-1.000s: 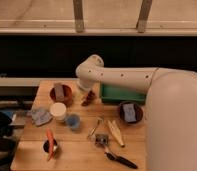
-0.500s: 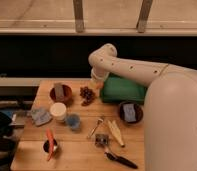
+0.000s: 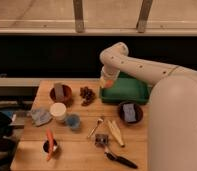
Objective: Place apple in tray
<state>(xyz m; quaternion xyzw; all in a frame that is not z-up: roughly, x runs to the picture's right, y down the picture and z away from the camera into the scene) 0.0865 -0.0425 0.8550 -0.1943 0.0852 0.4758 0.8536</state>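
Observation:
The green tray (image 3: 126,90) sits at the back right of the wooden table. My gripper (image 3: 106,83) hangs from the white arm (image 3: 127,62) over the tray's left edge. The gripper's orange-yellow fingertips show just above the tray's left rim, shut with no apple between them. The fingers themselves are partly hidden by the arm.
A dark grape-like cluster (image 3: 86,95) lies just left of the tray. Red-brown bowls stand at the back left (image 3: 61,93) and front right (image 3: 129,113). A white cup (image 3: 57,110), a blue cup (image 3: 73,121), a carrot (image 3: 50,142), utensils (image 3: 112,132) and a grey cloth (image 3: 39,116) lie nearby.
The arm has swung right from above the grape cluster and up a little to the tray's left edge, carrying no apple.

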